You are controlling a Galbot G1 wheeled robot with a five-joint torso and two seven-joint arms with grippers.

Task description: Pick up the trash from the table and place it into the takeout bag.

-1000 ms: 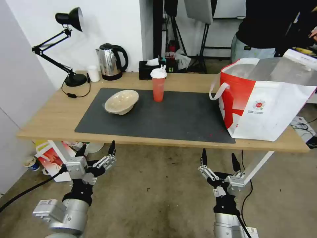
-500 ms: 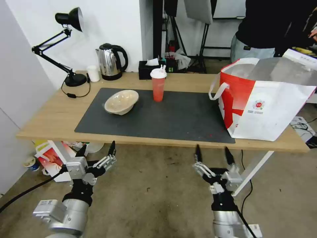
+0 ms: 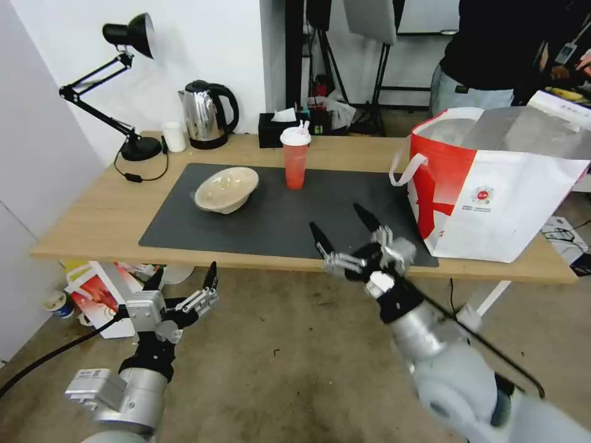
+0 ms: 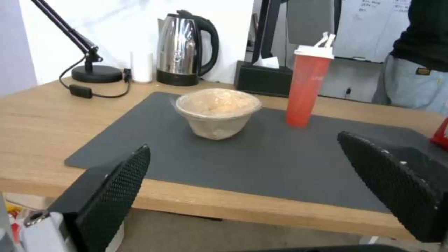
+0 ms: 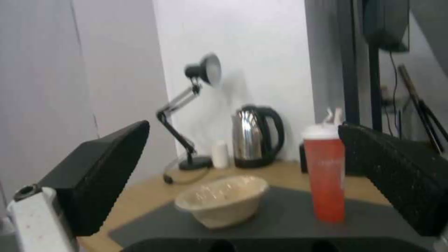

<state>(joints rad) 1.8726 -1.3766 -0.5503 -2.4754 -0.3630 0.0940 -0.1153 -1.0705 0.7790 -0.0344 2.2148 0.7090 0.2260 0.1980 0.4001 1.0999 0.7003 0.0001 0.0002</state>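
Note:
On the table's [image 3: 86, 215] dark grey mat, a shallow beige bowl [image 3: 226, 189] sits upright, and a red lidded drink cup [image 3: 295, 159] stands upright to its right. The takeout bag [image 3: 492, 184], white with red panels and foil lining, stands open at the table's right end. My right gripper [image 3: 337, 220] hovers open over the mat's front edge, between cup and bag, empty. Its wrist view looks along the mat at the bowl [image 5: 222, 199] and cup [image 5: 327, 175]. My left gripper [image 3: 183, 274] is held open in front of the table's front edge, facing the bowl [image 4: 217, 110] and cup [image 4: 308, 87].
At the back of the table stand a black desk lamp [image 3: 140, 147], a steel kettle [image 3: 206, 114], a small white cup [image 3: 175, 136] and a black tissue box [image 3: 277, 129]. A smaller bag [image 3: 98, 295] sits on the floor under the table's left end. A person stands behind the takeout bag.
My right arm has risen from in front of the table edge, up and forward over the mat's front, gripper still open. The left arm has not moved.

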